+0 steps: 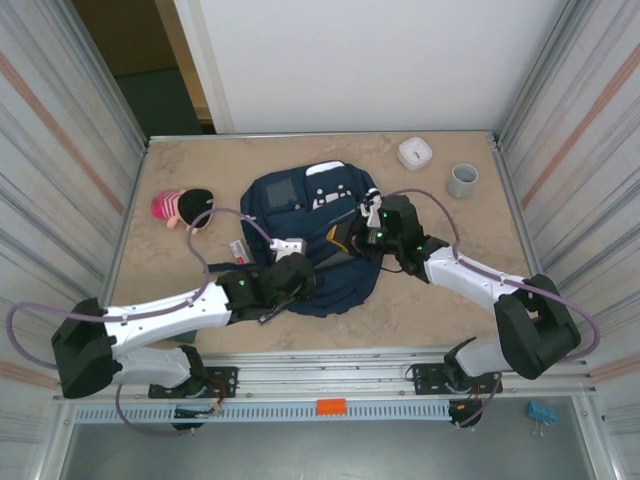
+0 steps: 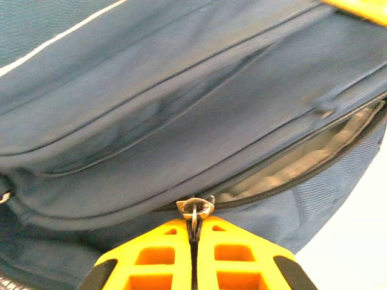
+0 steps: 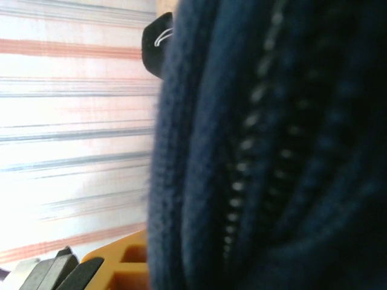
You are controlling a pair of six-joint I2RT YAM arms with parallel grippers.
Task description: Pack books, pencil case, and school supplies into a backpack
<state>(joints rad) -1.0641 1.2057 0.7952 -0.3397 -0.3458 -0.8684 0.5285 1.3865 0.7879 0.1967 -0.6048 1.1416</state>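
Observation:
The navy backpack (image 1: 310, 205) lies flat mid-table, its white strips and patch facing up. My left gripper (image 2: 195, 228) is at the bag's near-left edge (image 1: 283, 297), its yellow fingers shut on the metal zipper pull (image 2: 195, 208). To the right of the pull the zipper gapes, showing pale lining (image 2: 302, 162). My right gripper (image 1: 350, 237) is at the bag's right side. One yellow finger (image 3: 124, 263) shows, with navy fabric and zipper teeth (image 3: 239, 181) pressed against it and hiding the other finger. A pink and black pencil case (image 1: 180, 207) and a slim white packet (image 1: 237, 248) lie left of the bag. The books are out of view.
A white round device (image 1: 415, 152) and a grey cup (image 1: 462, 180) stand at the back right. Striped cloth curtains (image 1: 70, 150) close in both sides. Purple cables (image 1: 215, 235) loop over each arm.

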